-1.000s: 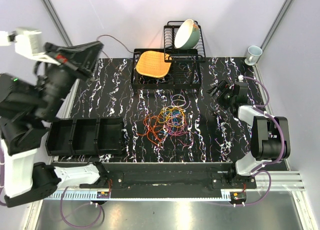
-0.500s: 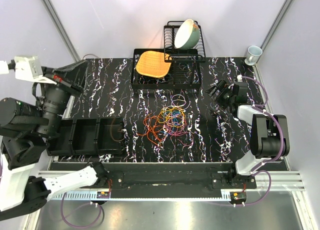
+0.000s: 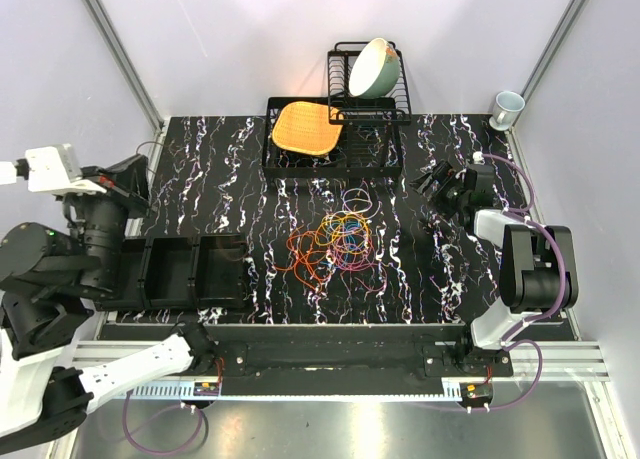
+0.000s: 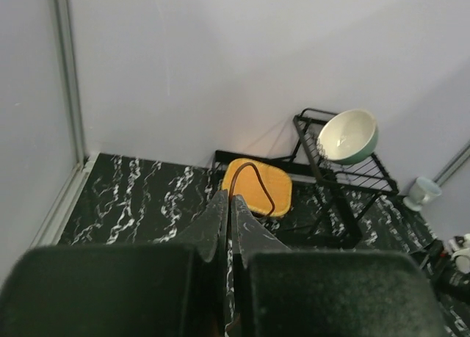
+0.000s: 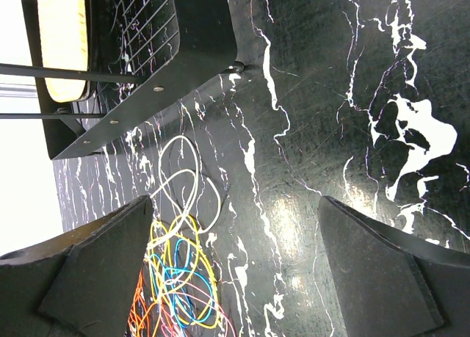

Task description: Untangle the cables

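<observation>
The cables (image 3: 335,241) lie as a loose tangle of orange-red, yellow, blue and purple loops in the middle of the black marbled table. My left gripper (image 3: 132,174) is raised at the table's left edge, far from the tangle. In the left wrist view its jaws (image 4: 229,199) are shut on one thin dark-red cable loop (image 4: 253,174) that arches up past the tips. My right gripper (image 3: 436,182) is open and empty, low over the table to the right of the tangle. The right wrist view shows the tangle's edge (image 5: 176,278) by its left finger (image 5: 88,278).
A black three-compartment tray (image 3: 170,272) sits at the front left, under the left arm. A black dish rack (image 3: 345,144) at the back holds an orange mat (image 3: 305,126) and a green bowl (image 3: 374,66). A cup (image 3: 507,106) stands at the back right corner.
My left arm has swung left and down, from over the back-left of the table to the left edge, still holding the thin cable. The right arm and the tangle have not moved.
</observation>
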Available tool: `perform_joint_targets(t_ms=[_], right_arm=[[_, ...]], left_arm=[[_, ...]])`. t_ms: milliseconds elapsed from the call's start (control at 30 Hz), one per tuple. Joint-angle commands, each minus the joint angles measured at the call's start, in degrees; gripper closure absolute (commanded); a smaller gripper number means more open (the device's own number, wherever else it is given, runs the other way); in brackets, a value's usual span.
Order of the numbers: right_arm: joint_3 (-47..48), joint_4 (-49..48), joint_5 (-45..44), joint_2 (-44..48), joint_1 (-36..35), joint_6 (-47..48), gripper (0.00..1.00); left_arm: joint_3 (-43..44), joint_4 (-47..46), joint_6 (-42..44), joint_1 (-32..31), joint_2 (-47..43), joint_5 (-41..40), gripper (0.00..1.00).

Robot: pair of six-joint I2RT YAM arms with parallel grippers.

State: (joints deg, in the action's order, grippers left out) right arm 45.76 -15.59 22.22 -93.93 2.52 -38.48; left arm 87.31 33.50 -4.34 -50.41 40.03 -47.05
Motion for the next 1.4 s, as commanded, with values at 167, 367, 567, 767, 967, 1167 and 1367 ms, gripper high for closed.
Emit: perform_joint_targets(t_ms=[167, 367, 567, 767, 967, 1167, 1367], right_arm=[[2.9, -1.8, 2.2, -0.9, 0.2, -0.2, 0.00], [3.3, -2.0, 2.8, -2.1, 0.2, -0.5, 0.00], [3.7, -2.1, 3.4, -2.9, 0.2, -0.7, 0.00], [3.7, -1.9, 3.5, -2.8, 0.2, -0.6, 0.00], [3.9, -2.1, 3.9, -3.1, 0.2, -0.8, 0.00], [4.0, -2.1, 4.2, -3.5, 0.2, -1.1, 0.00], [4.1, -2.1, 4.3, -3.4, 0.2, -1.1, 0.00]], left_arm=[[-5.5, 4.1, -3.4, -0.2, -3.0, -5.4, 1.00], [-14.4, 6.4, -10.3, -0.2, -8.3, -3.9, 1.00], [-20.0, 8.9, -15.2, -0.2, -8.7, -1.7, 1.00], [-22.2, 13.9, -21.9, -0.2, -6.7, -4.9, 1.00], [-18.8, 27.7, -37.7, -0.2, -5.3, -9.8, 1.00], [-13.8, 43.0, -52.9, -0.2, -1.3, -10.0, 1.00], [-15.8, 49.2, -61.0, -0.2, 2.3, -6.0, 1.00]])
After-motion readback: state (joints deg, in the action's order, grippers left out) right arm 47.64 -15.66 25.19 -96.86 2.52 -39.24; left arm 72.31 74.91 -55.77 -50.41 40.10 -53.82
